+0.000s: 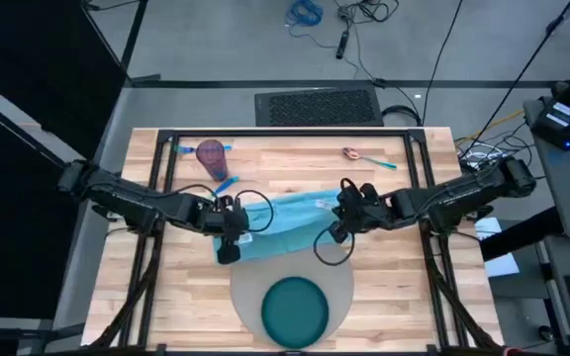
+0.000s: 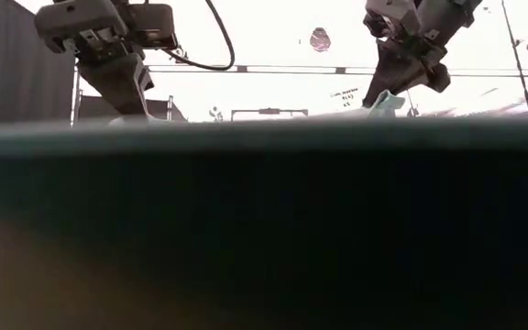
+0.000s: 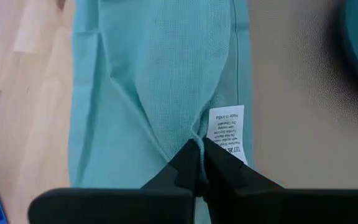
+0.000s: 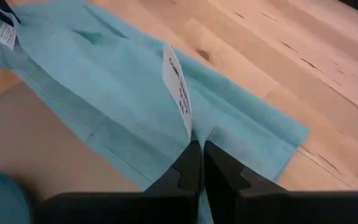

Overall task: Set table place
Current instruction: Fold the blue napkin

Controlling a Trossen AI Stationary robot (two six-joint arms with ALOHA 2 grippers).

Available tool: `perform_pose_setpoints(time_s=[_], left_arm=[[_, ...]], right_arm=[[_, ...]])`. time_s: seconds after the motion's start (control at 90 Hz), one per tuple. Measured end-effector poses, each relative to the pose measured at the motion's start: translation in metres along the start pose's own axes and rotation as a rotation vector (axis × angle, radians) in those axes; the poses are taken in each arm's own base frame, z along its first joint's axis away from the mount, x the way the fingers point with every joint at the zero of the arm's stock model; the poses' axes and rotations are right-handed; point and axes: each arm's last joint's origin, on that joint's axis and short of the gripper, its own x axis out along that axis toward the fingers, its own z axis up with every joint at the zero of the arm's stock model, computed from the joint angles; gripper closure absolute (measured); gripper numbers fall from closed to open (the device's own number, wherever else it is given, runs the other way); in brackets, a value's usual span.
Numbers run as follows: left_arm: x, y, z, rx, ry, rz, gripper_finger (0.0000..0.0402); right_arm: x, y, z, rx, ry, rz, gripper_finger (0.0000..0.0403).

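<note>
A light blue cloth napkin (image 1: 287, 222) is stretched across the table's middle between my two grippers, its near edge over the round grey placemat (image 1: 247, 287). A dark teal plate (image 1: 295, 310) sits on the placemat near the table's front edge. My left gripper (image 1: 230, 225) is shut on the napkin's left end (image 3: 166, 74). My right gripper (image 1: 345, 214) is shut on its right end (image 4: 123, 106). In the low view the plate's rim (image 2: 264, 137) hides almost everything; only the two arms and a bit of napkin (image 2: 385, 101) show above it. My left gripper pinches the napkin between its two fingers at a gathered edge (image 3: 195, 135) beside the white label (image 3: 227, 127). Creases fan out from the pinch, and the rest of the cloth lies on the wood and the placemat. My right gripper pinches the napkin's edge (image 4: 197, 135) between its two fingers, just under a white label (image 4: 179, 93) that stands up. The cloth rises to the fingers there. Its far corner (image 4: 288, 134) lies on the wood.
A purple cup (image 1: 211, 155) and a blue thing (image 1: 225, 183) are at the far left of the table (image 1: 404, 297). A pink-and-teal spoon (image 1: 364, 156) lies at the far right. Bare wood shows either side of the placemat.
</note>
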Motion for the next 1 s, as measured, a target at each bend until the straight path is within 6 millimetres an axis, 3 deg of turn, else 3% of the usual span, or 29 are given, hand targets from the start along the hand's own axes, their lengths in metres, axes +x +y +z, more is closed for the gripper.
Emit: perform_pose_setpoints(time_s=[0.444, 0.633, 0.867, 1.0], left_arm=[[0.000, -0.002, -0.004, -0.065, 0.065, -0.068, 0.0288], [-0.001, 0.000, -0.011, -0.043, 0.140, -0.063, 0.0283], [-0.002, 0.004, -0.020, -0.057, 0.223, -0.004, 0.0283], [-0.002, 0.007, -0.017, -0.055, 0.177, 0.077, 0.0283]], right_arm=[[0.000, -0.002, -0.002, -0.010, 0.017, -0.020, 0.0287], [0.000, -0.004, -0.004, -0.029, 0.036, -0.040, 0.0259], [0.001, -0.009, -0.004, -0.042, 0.058, -0.072, 0.0261], [0.017, -0.026, -0.001, -0.023, 0.095, -0.099, 0.0264]])
